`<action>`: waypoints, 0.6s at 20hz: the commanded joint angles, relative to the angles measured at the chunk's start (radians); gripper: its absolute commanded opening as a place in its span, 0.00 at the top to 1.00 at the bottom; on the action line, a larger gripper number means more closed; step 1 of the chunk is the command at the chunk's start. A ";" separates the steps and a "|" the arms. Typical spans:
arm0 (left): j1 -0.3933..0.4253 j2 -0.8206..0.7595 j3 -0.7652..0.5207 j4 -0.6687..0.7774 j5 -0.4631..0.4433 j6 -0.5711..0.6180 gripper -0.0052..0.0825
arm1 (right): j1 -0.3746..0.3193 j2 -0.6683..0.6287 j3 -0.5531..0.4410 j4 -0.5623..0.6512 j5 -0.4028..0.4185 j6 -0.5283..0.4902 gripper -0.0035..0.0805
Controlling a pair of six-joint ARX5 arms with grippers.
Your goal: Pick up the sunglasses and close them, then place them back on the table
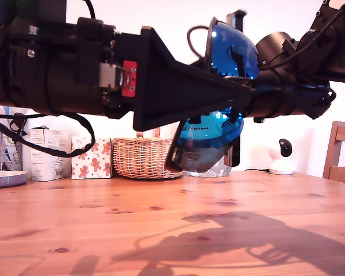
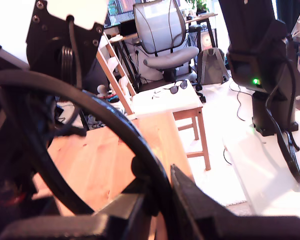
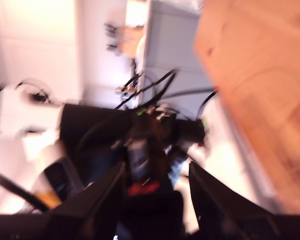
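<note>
Two black arms are reaching in from opposite sides of the exterior view and meeting high above the table point(image 1: 103, 230), and the sunglasses point(image 1: 218, 98) are hanging between them in the air. One blue lens is showing above the meeting point and the other below it, with a thin black arm of the frame trailing down. Which jaws are actually clamping the frame is hard to tell, since a dark wedge-shaped housing is covering them. Behind, a wicker basket point(image 1: 141, 158), a gingerbread-patterned box point(image 1: 92, 158) and a white box point(image 1: 49, 154) are sitting along the table's far edge.
</note>
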 commanded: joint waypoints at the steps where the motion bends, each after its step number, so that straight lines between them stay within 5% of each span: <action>1: 0.014 0.000 -0.010 -0.003 -0.003 -0.003 0.96 | 0.004 0.011 0.008 -0.001 -0.055 0.001 0.53; 12: 0.052 0.000 -0.010 -0.017 -0.008 0.013 0.96 | -0.002 0.011 0.009 0.019 -0.043 -0.004 0.53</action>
